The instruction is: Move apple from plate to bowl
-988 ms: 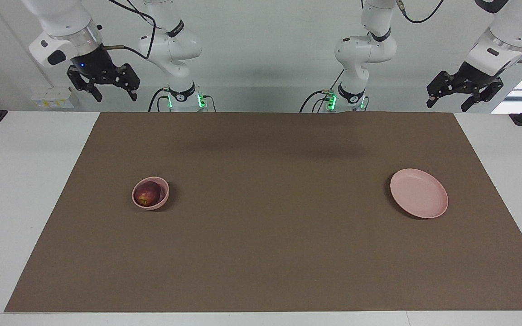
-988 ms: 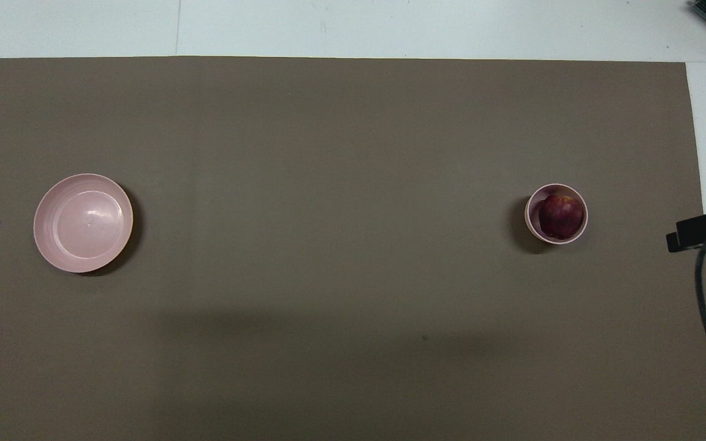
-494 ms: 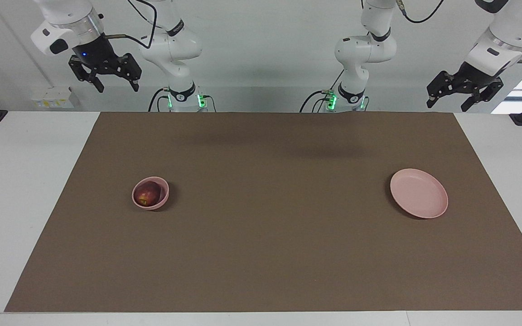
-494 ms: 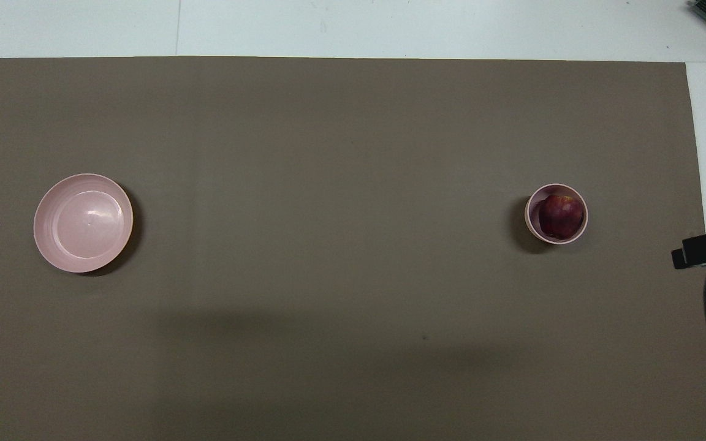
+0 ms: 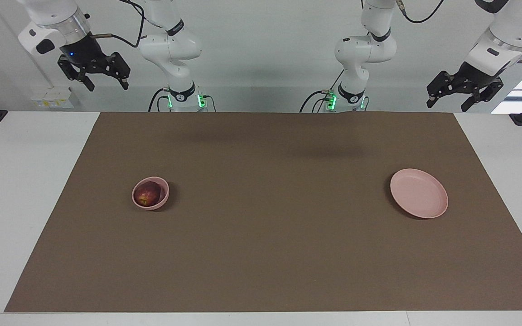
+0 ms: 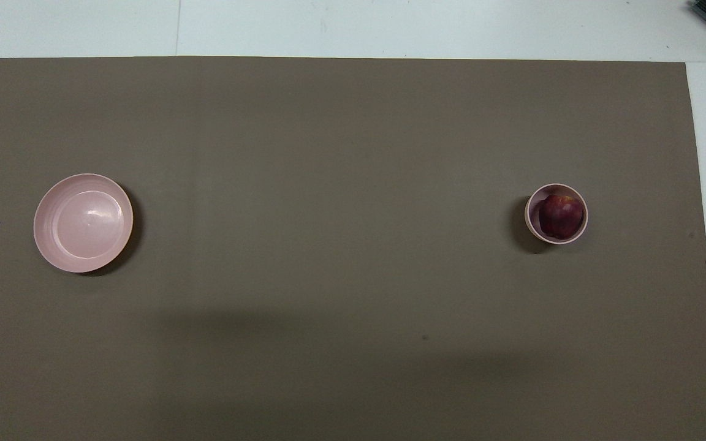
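Brown rectangular mat [image 5: 270,253] covers most of the white table [image 5: 25,190]; everything sits on it. Wide, shallow pale pink matte plate [image 5: 418,199] lies bare toward the left arm's end of the mat, about midway between the mat's robot-side edge and its outer edge. Small, deep pale pink matte bowl [image 5: 151,193] stands toward the right arm's end, well apart from the plate, roughly level with it. Small round dark red apple [image 5: 147,194] with a yellowish patch rests inside the bowl, below the rim. Transfer reads as complete; the step in hand looks like retreat to rest. Right gripper [image 5: 103,84] is raised high over the robot-side corner at its own end, jaws spread, holding nothing. Left gripper [image 5: 448,102] hangs raised by the opposite robot-side corner, likewise spread and empty; that arm waits. To finish well: keep both arms high and clear of the bowl so the apple is not disturbed.
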